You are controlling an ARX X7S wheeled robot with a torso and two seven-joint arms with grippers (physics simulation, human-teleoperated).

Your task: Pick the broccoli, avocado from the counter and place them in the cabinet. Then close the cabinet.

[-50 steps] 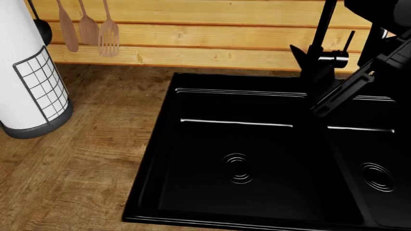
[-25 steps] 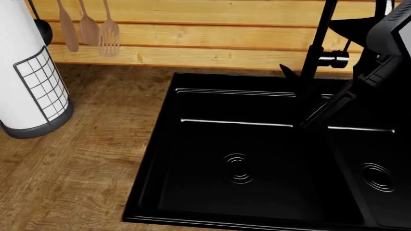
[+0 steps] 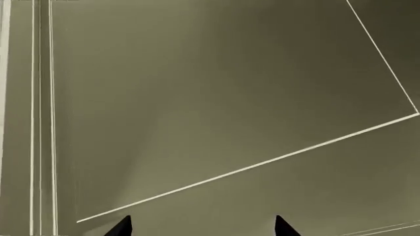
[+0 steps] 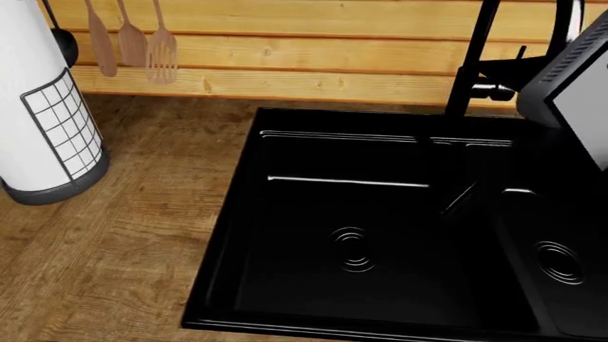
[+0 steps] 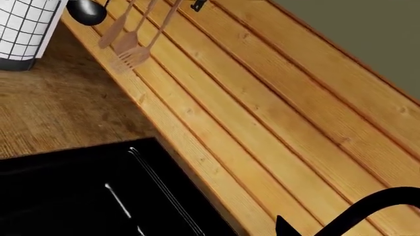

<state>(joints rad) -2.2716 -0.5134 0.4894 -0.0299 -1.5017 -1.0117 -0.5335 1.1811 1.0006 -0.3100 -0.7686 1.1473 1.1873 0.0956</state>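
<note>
Brown wood-grain counter (image 4: 124,235) fills the head view's lower left, with a black double-basin sink (image 4: 380,235) set into it and a pale plank wall (image 4: 314,57) behind. A white cylinder in a black wire grid holder (image 4: 43,128) stands on the counter at far left; wooden utensils (image 4: 133,43) hang on the wall above. A black faucet (image 4: 475,64) rises behind the sink, and a grey slab of the right arm (image 4: 570,78) cuts in at the right edge. Neither broccoli nor avocado shows anywhere.

Left wrist view: a flat olive-grey panel (image 3: 217,98) with thin pale lines — two dark fingertips (image 3: 121,227) of the left gripper (image 3: 203,228) stand apart, holding nothing.

Right wrist view: planks, utensils, the sink's corner and the faucet's curve — of the right gripper only one dark tip shows, so I cannot tell its state.
</note>
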